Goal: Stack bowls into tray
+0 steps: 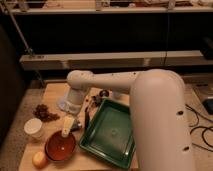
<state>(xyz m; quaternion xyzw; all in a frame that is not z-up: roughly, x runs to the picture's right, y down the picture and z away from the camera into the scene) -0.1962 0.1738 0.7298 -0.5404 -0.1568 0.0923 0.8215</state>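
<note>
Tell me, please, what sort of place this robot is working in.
Probably a lab or workshop test area rather than a home kitchen: long bare shelves run behind the small wooden table, and loose cables lie on the floor. The gripper hangs by the orange bowl, left of the green tray.

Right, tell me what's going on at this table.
The robot's arm reaches over the wooden table, with its gripper in the air near the orange bowl, just beside the green tray. No bowl shows in the tray yet. A small white container stands nearby, apart from the gripper.
</note>
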